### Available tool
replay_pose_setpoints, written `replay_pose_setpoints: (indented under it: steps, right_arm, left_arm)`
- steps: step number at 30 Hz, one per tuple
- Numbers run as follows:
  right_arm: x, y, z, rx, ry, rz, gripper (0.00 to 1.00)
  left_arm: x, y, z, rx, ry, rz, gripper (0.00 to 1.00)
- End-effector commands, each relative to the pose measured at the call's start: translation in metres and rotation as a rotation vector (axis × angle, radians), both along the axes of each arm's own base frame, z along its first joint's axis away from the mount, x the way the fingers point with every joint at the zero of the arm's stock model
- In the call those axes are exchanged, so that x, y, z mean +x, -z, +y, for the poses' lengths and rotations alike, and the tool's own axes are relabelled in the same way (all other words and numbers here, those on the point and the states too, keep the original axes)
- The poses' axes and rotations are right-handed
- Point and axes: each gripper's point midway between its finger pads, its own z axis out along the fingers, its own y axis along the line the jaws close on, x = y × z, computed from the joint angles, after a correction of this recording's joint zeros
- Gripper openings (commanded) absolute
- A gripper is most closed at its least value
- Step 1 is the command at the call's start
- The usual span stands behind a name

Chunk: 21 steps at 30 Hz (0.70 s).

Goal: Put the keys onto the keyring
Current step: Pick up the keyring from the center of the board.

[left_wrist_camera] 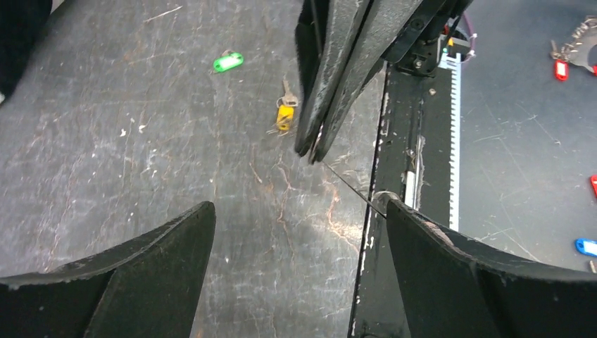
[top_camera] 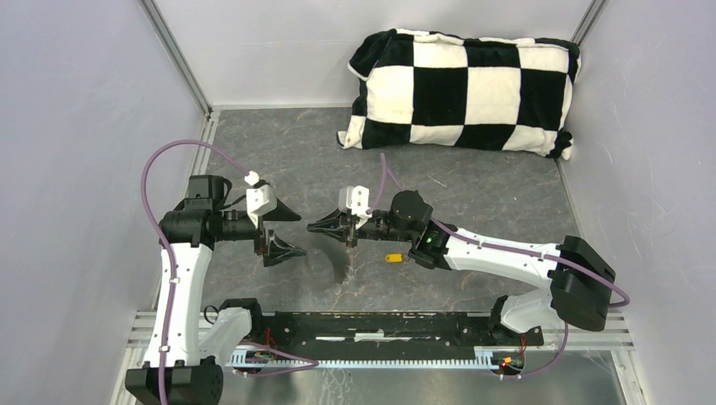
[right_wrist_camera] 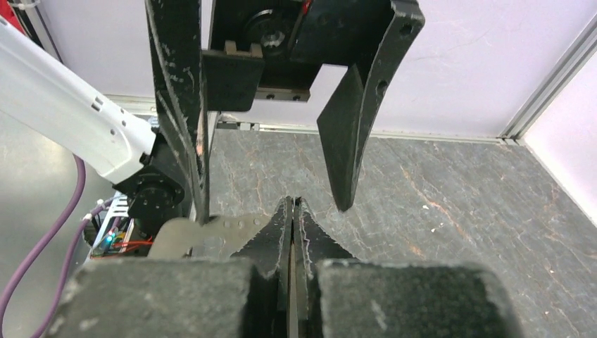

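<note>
Top external view: left gripper (top_camera: pixel 285 229) wide open, empty; right gripper (top_camera: pixel 314 226) pinches the keyring (left_wrist_camera: pixel 352 186); yellow key (top_camera: pixel 394 258) near the tabletop's (top_camera: pixel 473 202) front edge.

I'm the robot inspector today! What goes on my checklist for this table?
Surface: dark, scratched, stone-look table.
Job's things: yellow key and green key lie loose; thin keyring wire runs from the tips of the right gripper.
Clutter: checkered pillow at the far edge.
Grippers: left gripper open, empty; right gripper shut, seemingly on that wire.
Cables: purple cables along both arms.
Surroundings: pale walls; coloured tags past the table's edge.
</note>
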Motion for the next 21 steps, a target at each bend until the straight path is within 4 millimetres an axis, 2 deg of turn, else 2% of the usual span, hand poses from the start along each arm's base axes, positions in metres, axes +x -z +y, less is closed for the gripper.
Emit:
replay_pose_setpoints:
  steps: [1, 6, 14, 21]
  right_arm:
    - [-0.002, -0.046, 0.009, 0.093, 0.009, -0.05, 0.0]
    - [-0.012, -0.05, 0.012, 0.1, -0.03, -0.037, 0.0]
    - [-0.038, -0.054, 0.002, 0.123, -0.146, 0.032, 0.0]
    - [-0.056, -0.063, -0.008, 0.17, -0.236, 0.12, 0.0]
  left_arm:
    - [-0.003, -0.022, -0.013, -0.071, 0.05, -0.039, 0.95]
    - [-0.008, -0.014, -0.017, -0.046, 0.069, -0.055, 0.91]
    - [-0.014, -0.037, -0.014, -0.007, 0.061, -0.201, 0.83]
    - [-0.028, -0.05, -0.016, -0.029, 0.092, -0.204, 0.77]
